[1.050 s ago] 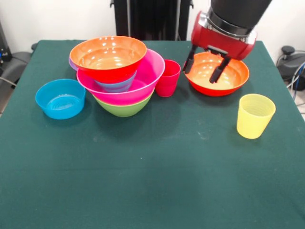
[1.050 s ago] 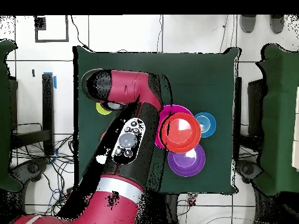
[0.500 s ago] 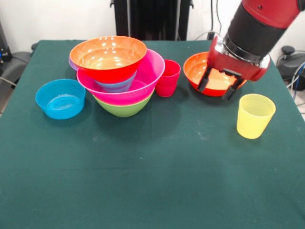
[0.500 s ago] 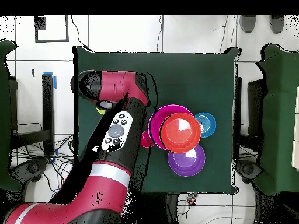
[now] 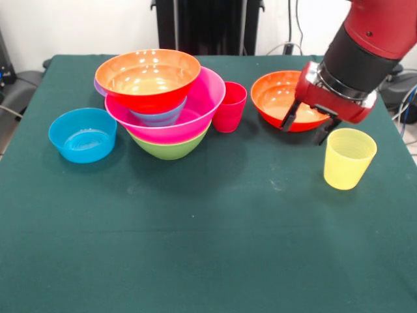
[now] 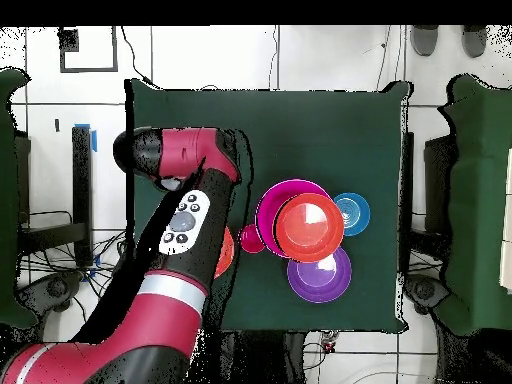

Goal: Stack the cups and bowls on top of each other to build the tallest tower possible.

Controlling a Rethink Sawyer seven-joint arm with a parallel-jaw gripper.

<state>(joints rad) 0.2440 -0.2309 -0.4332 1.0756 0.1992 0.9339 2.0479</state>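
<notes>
In the front view, the gripper (image 5: 305, 127) has travelled over the past second from above the loose orange bowl (image 5: 285, 100) toward the yellow cup (image 5: 349, 158), and it now hangs over the bowl's rim, on the side facing the cup. The two dark fingers (image 5: 289, 119) stand apart with nothing between them. This suggests the arm is lining up on the bowl as the next piece. Nothing on the table has shifted. The tower (image 5: 159, 101) stands with the green bowl at the bottom, the big pink one above it, a purple-blue bowl inside that and a second orange bowl on top. The red cup (image 5: 229, 106) stands touching the pink rim, and a blue bowl (image 5: 83, 134) sits apart on the other side. The arm leans in from the upper corner, its wrist tilted so the fingers point down and toward the middle of the table.

In the overhead view, the arm has swung farther from the tower (image 6: 305, 222), and it now covers the yellow cup and most of the loose orange bowl (image 6: 225, 251). A purple bowl (image 6: 320, 276) lies just beside the tower. The gripper is hidden under the arm here.
</notes>
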